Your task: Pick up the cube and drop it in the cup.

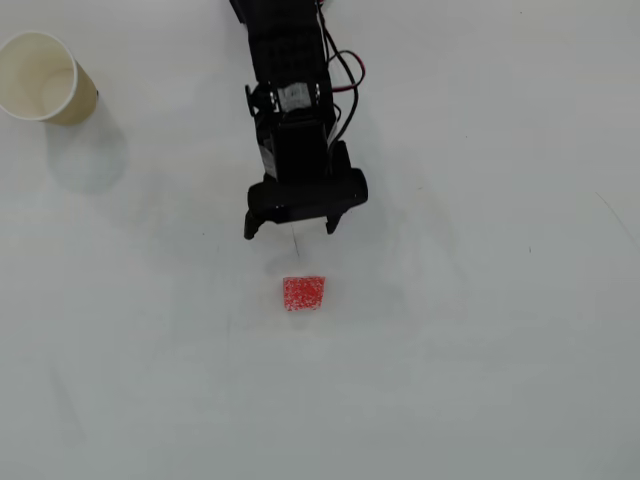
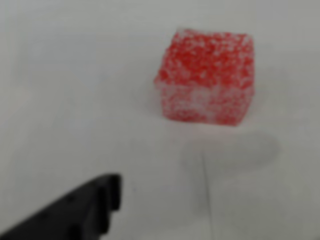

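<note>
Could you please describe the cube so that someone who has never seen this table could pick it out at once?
In the overhead view, start from the white table and find the black arm reaching down from the top edge. Just beyond its gripper, apart from it, sits the cube. It is the only red thing there, small and white-speckled, unlike the beige cup at the upper left.

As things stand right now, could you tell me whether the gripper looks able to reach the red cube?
Probably yes: the gripper hangs open just short of the cube, with only bare table between them; the cup stands far off.

white table [image 1: 480, 380], cube [image 1: 304, 293], upright cup [image 1: 40, 77]
</note>
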{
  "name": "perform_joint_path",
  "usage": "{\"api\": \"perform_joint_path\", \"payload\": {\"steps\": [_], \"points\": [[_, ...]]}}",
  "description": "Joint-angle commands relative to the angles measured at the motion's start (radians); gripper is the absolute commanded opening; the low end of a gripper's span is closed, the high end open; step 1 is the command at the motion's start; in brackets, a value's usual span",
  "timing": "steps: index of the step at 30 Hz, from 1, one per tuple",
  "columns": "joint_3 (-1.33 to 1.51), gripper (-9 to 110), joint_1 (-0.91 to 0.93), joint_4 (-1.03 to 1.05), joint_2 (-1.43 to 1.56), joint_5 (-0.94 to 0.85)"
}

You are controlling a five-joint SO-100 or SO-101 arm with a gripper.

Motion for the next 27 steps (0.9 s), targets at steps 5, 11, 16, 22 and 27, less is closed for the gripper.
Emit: {"api": "perform_joint_path", "payload": {"steps": [5,11,16,22,27], "points": [[-0.209,41,0.015,-0.054,-0.106,0.003],[-0.288,41,0.012,-0.074,-0.219,0.003],[-0.337,41,0.012,-0.081,-0.295,0.003],[-0.408,41,0.0,-0.087,-0.365,0.003],[-0.463,41,-0.005,-0.097,-0.414,0.003]]}}
